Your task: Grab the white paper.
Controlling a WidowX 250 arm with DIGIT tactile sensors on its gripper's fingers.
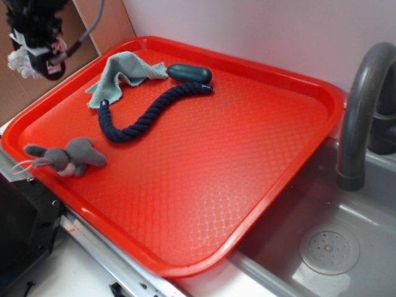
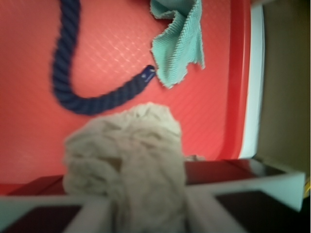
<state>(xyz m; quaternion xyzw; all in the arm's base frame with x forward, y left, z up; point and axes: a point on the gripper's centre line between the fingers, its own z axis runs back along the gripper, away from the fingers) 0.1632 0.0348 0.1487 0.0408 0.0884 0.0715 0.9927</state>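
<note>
The white paper (image 2: 129, 160) is a crumpled wad pinched between my fingers, filling the lower middle of the wrist view. In the exterior view it shows as a white tuft (image 1: 21, 62) at the left of my gripper (image 1: 38, 57), which hangs in the air above the tray's far left corner. My gripper (image 2: 146, 208) is shut on the wad, lifted off the red tray (image 1: 297, 80).
On the tray lie a pale green cloth (image 1: 120, 73), a dark blue rope (image 1: 145, 111), a dark oval object (image 1: 189, 73) and a grey plush mouse (image 1: 68, 156). A grey sink (image 1: 328, 247) with a faucet (image 1: 359, 111) stands to the right.
</note>
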